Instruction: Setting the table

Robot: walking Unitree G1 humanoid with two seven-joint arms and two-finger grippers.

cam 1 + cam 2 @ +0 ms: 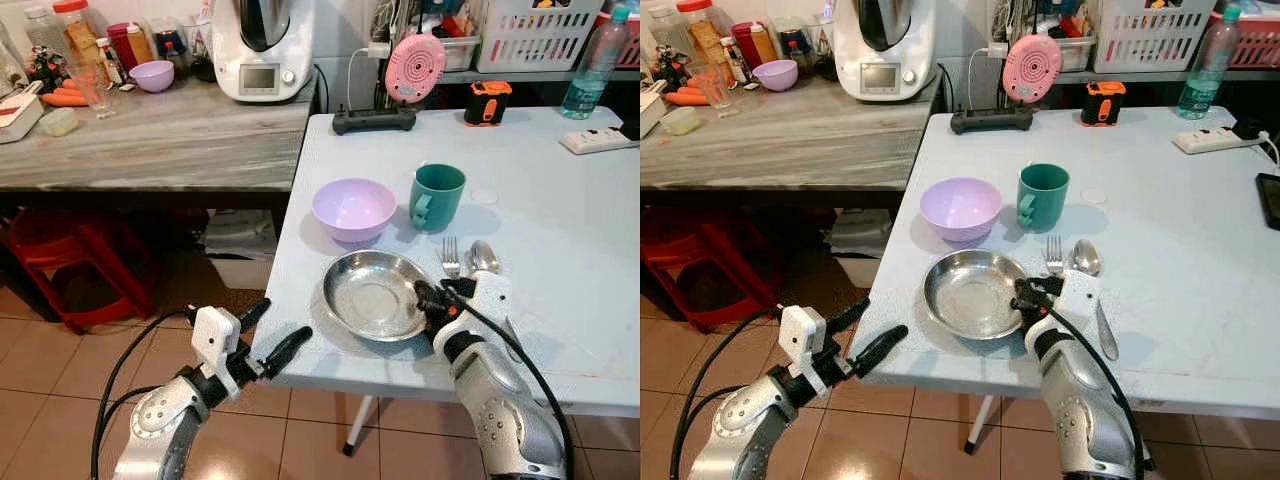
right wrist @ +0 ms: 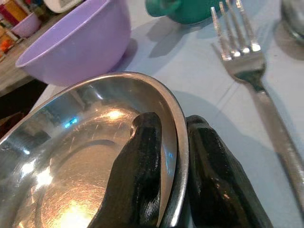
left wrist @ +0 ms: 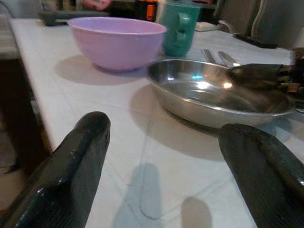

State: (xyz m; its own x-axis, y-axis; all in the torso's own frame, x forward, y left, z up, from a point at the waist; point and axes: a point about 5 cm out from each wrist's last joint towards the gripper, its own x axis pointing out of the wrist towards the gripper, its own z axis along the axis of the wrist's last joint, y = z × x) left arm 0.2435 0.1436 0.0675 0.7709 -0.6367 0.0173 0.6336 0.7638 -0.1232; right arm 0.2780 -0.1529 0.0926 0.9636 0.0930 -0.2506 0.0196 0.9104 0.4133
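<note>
Left gripper spread, empty, hanging off near-left table edge. My right gripper pinching right rim of steel plate, one finger inside, one outside. Plate flat near front edge; fork and spoon just right. Purple bowl, green mug beyond. Judging placement step: next, release rim, back off clear of fork.

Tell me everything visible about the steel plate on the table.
The steel plate is round, shallow and shiny, with a raised rim and nothing in it. It sits flat near the front edge of the pale table, in front of the purple bowl, with the fork just beside it. The right claw pinches its rim, one finger inside and one outside. The left claw is open, off the table edge.
</note>
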